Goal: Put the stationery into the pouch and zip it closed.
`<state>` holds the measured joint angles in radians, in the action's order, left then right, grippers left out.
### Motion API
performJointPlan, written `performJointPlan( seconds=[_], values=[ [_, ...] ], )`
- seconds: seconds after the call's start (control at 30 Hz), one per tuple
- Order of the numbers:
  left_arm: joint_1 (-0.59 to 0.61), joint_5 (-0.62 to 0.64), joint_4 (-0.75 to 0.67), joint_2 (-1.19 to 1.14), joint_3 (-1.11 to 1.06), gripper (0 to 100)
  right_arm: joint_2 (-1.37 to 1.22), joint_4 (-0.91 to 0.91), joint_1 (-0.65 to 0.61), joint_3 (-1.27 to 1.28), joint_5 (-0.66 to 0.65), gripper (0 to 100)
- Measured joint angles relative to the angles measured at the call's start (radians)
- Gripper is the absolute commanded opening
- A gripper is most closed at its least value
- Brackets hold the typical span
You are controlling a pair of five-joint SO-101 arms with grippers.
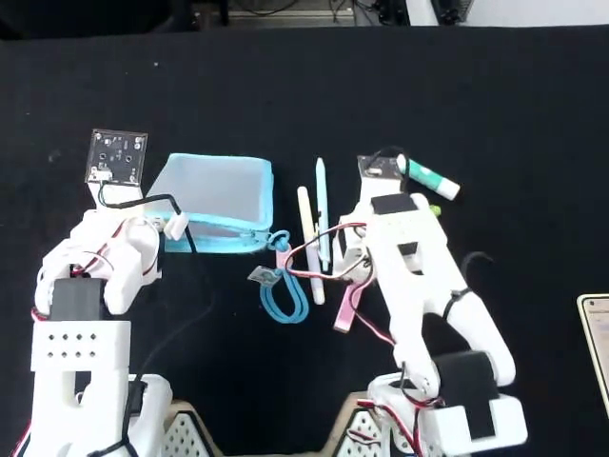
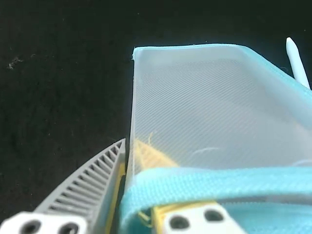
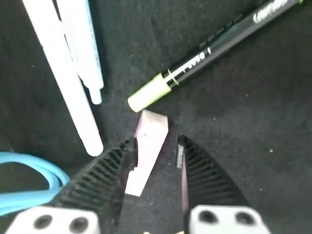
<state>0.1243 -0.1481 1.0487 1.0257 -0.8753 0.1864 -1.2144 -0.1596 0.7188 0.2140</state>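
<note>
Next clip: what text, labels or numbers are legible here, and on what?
On the black pen with lime cap: white print along the barrel, too blurred to read.
On the green-and-white marker: no legible print.
On the mesh pouch, white pen and pale blue pen: no text.

White lettering runs along the black pen (image 3: pixel 219 41), but none of it can be read.

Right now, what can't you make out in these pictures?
Pink item: high view, right arm covers most.
Black pen: right wrist view, far end cut by edge.
Near corner of the pouch: high view, left arm over it; left wrist view, cut by the edge.
</note>
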Motion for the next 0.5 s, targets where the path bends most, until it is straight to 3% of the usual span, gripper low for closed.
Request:
performJointPlan(
  seconds=[0.5],
  values=[
    [0.0, 0.0, -0.003, 0.002, -0.015, 3, -0.002, 0.035, 0.0, 0.0, 0.046, 12.4]
  ],
)
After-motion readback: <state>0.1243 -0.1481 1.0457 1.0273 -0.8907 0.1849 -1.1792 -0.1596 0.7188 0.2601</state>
